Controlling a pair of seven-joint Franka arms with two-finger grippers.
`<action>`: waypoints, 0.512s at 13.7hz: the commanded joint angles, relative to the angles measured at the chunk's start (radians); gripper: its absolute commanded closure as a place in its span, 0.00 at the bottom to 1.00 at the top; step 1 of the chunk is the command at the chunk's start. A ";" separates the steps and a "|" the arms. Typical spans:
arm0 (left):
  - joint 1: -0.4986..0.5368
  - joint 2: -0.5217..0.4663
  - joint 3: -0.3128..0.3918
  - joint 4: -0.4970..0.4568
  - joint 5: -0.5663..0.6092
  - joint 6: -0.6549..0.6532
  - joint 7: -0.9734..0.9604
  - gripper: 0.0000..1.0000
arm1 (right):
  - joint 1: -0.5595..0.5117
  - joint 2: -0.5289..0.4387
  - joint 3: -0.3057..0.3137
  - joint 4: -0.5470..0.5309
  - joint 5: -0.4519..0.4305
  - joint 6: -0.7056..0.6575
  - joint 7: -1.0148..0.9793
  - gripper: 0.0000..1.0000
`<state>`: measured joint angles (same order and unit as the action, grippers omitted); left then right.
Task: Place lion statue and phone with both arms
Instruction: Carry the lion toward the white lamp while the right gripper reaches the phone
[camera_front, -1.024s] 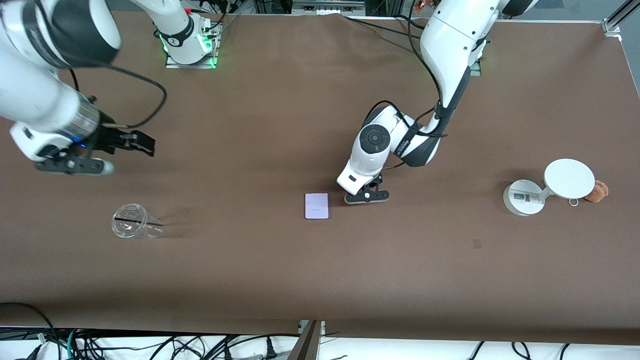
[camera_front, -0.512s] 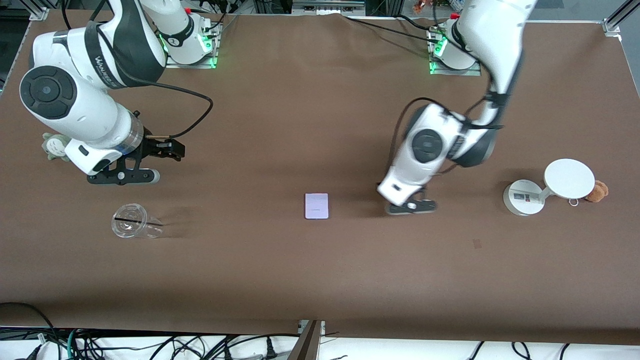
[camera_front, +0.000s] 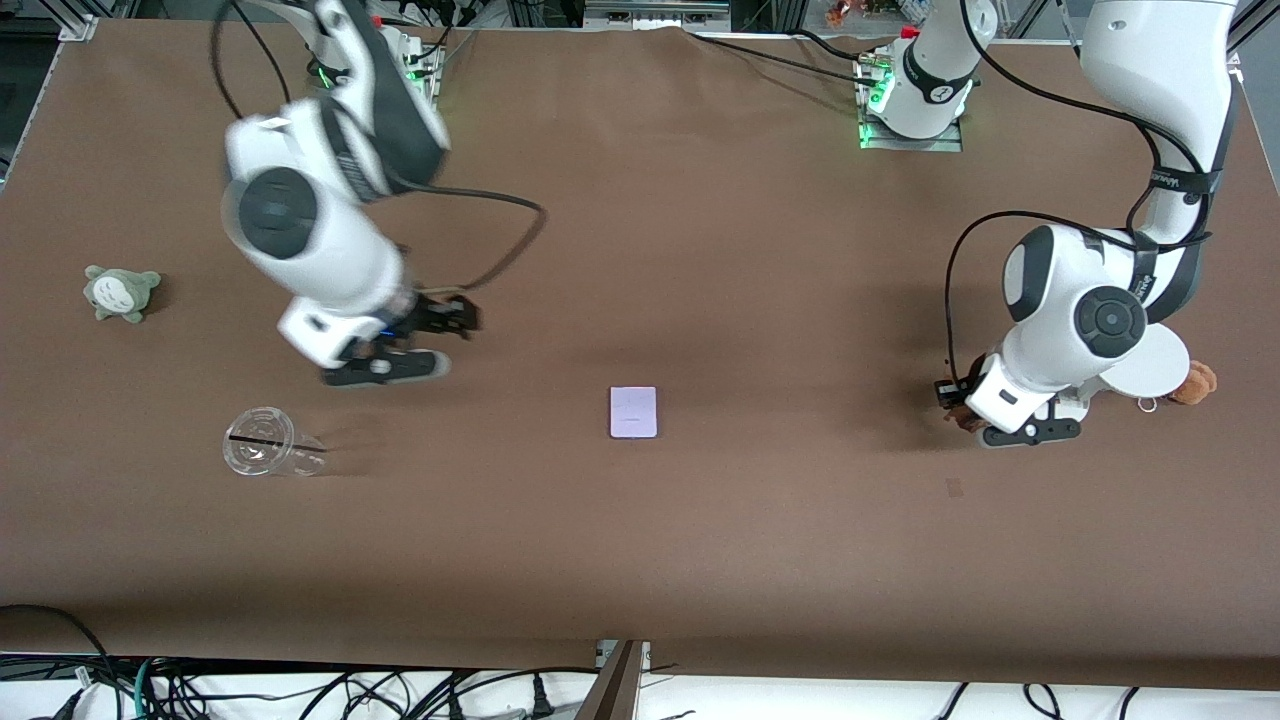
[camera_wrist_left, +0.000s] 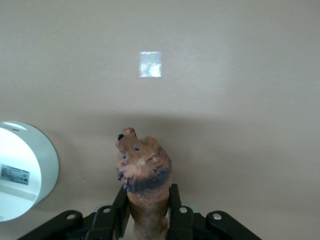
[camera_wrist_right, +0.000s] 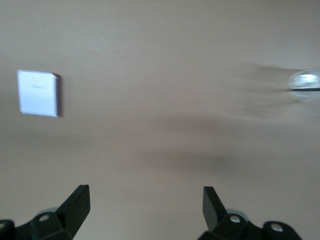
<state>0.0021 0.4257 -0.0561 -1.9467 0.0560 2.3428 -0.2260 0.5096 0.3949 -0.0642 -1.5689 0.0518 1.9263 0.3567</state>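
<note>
Reddish-brown lion statue (camera_wrist_left: 144, 165) clamped in left end effector (camera_wrist_left: 146, 212); right end effector (camera_wrist_right: 145, 202) spread, apparently airborne.

lion statue (camera_wrist_left: 144, 172) lower body hidden between end-effector fingers, white stand (camera_wrist_left: 22, 172) cut off

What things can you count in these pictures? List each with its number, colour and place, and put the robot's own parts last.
phone: one, pale lavender-white, flat on the table's middle.
lion statue: one, reddish-brown, in the left gripper.
clear cup: one, transparent, standing upright toward the right arm's end.
grey-green plush: one, farther from the front camera than the cup.
white stand: one, white, toward the left arm's end, partly hidden by the left arm.
orange-brown plush: one, beside the stand.
table: one, brown.
left gripper: shut on the lion statue, beside the stand.
right gripper: open, empty, over bare table between cup and phone.
</note>
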 joint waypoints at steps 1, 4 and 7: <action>0.042 -0.039 -0.019 -0.138 0.022 0.140 0.064 1.00 | 0.067 0.099 -0.005 0.056 0.026 0.097 0.210 0.00; 0.079 -0.033 -0.015 -0.208 0.033 0.248 0.150 1.00 | 0.159 0.178 -0.006 0.058 0.034 0.227 0.362 0.00; 0.131 -0.024 -0.016 -0.225 0.074 0.286 0.186 1.00 | 0.204 0.269 -0.008 0.067 0.028 0.431 0.459 0.00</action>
<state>0.0943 0.4255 -0.0564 -2.1428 0.0924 2.6071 -0.0731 0.6877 0.5998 -0.0613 -1.5427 0.0749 2.2728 0.7603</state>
